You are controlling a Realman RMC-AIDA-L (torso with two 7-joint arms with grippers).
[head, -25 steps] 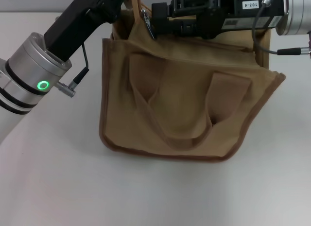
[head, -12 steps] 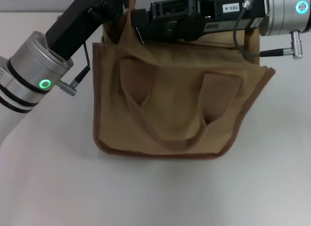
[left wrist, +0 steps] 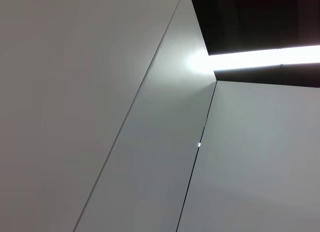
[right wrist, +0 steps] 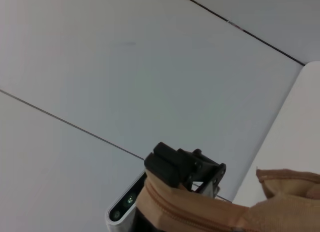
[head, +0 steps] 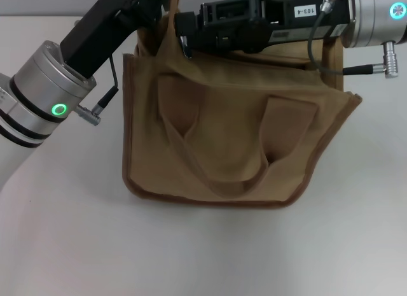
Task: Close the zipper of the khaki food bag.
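Note:
The khaki food bag (head: pixel 229 143) stands on the white table, its front face and looped handle (head: pixel 222 175) towards me. My right gripper (head: pixel 185 40) reaches in from the right along the bag's top and is part open at the left end of the zipper. A silver sliver of the pull tab (head: pixel 186 49) shows at its fingertips. My left gripper (head: pixel 151 13) is shut on the bag's top left corner. In the right wrist view the zipper line (right wrist: pixel 172 206) runs along the bag's end (right wrist: pixel 280 202), with the left gripper (right wrist: pixel 186 168) clamped at that end.
The white table (head: pixel 203 251) spreads around the bag. My left arm (head: pixel 57 86) crosses the left side and my right arm (head: pixel 375 19) the top right. The left wrist view shows pale wall panels (left wrist: pixel 100 92), a bright light strip and a dark area.
Over the second my right gripper moved left along the bag's top, and the bag slid a little left with it. In the last half second it eased slightly back right.

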